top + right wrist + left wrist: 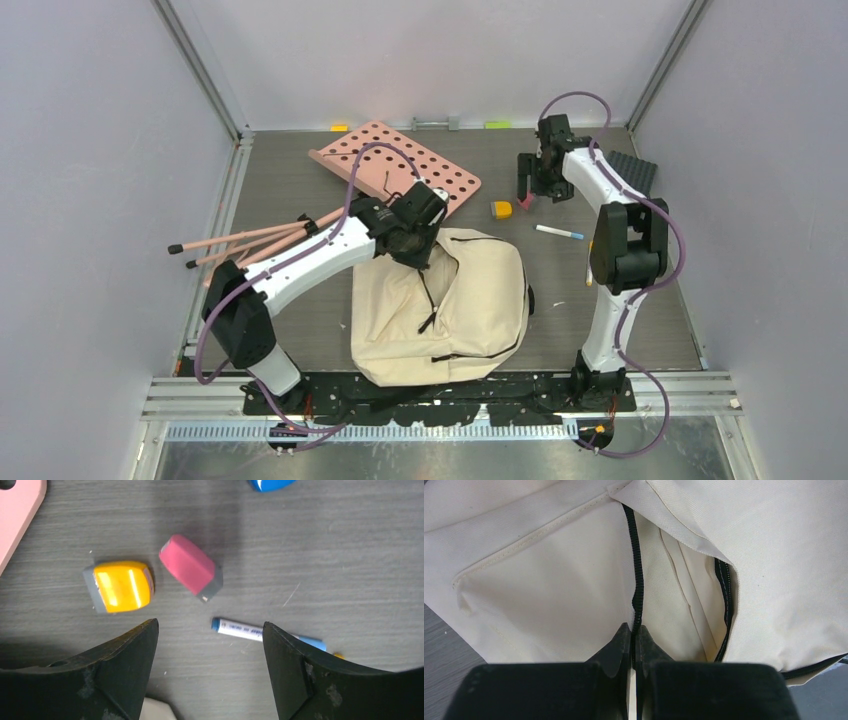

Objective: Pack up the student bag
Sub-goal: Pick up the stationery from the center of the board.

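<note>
Cream fabric student bag (480,300), limp, black zipper (638,580) open.

Right wrist view: a blue object (271,484) at 1 o'clock and the board (17,510) at 10 o'clock are cut by the edge; my right gripper (210,625) covers the pen's (240,629) middle; a cream scrap (156,711) at 7 o'clock cannot be identified. Left wrist view: the bag (549,580) overruns 9, 12 and 3 o'clock.

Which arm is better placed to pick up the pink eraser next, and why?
Right: the right fingers hang open close by the pink eraser, while the left fingers are shut on the student bag's zipper.
</note>
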